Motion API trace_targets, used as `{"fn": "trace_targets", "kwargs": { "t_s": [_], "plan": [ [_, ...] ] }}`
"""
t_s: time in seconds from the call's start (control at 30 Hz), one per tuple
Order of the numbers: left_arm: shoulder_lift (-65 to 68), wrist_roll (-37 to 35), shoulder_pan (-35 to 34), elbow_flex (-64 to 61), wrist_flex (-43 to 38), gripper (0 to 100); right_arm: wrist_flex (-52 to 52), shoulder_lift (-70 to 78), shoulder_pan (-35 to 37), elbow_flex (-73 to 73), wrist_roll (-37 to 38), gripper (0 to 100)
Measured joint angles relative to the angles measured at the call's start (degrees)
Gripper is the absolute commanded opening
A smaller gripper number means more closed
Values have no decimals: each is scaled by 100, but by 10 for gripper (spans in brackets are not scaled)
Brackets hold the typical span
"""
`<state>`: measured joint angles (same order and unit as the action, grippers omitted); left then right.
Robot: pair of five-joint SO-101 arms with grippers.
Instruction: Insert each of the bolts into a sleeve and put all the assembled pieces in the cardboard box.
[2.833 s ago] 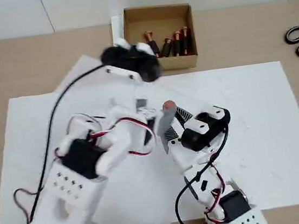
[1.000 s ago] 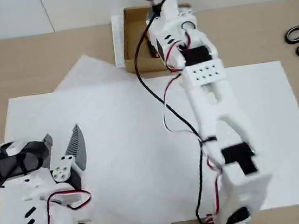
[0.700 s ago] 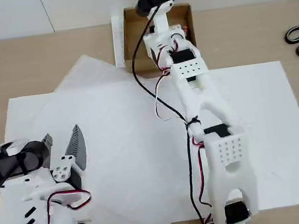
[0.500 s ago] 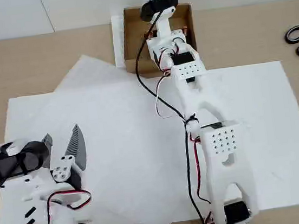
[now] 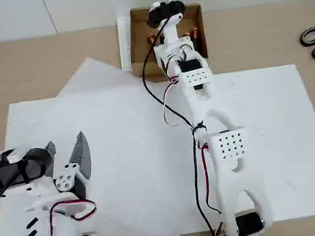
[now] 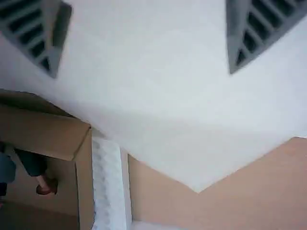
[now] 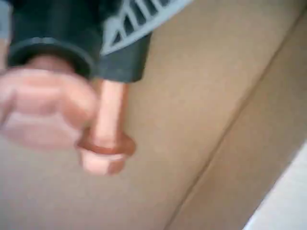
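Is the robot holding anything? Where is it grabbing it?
The right end effector seems to grip a bolt-and-sleeve piece by its black sleeve; the left end effector holds nothing.

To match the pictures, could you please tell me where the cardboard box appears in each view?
High view: cardboard box top centre, beyond the white paper.
Left wrist view: the box beyond the paper's edge.
Right wrist view: its floor behind the copper bolts.
Shared landmark: copper bolts inside it.

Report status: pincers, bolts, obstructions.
Left pincer open, over the white paper. Right pincer shut on sleeved bolt, down inside cardboard box. Another assembled piece lies on the box floor. No obstruction seen.
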<state>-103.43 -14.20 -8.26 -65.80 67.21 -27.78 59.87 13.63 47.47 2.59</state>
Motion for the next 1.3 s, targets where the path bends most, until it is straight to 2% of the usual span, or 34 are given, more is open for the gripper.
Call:
{"fn": "trace_targets", "kwargs": {
  "t_s": [0.17, 0.3, 0.53, 0.93, 1.13, 1.3],
  "plan": [
    [0, 0, 0, 0, 0, 219, 0, 0, 0, 0, 0, 256],
    [0, 0, 0, 0, 0, 219, -237, 0, -26, 202, 0, 335],
    [0, 0, 0, 0, 0, 219, -756, -53, -18, 862, 0, 340],
    [0, 0, 0, -18, -176, 219, -2365, -1310, -18, 2769, 0, 340],
    [0, 0, -9, -70, -264, 219, -4026, -1996, 53, 4378, 0, 340],
    [9, 0, -9, -334, -264, 219, -5741, -2875, 70, 4686, 0, 340]
  ]
}}
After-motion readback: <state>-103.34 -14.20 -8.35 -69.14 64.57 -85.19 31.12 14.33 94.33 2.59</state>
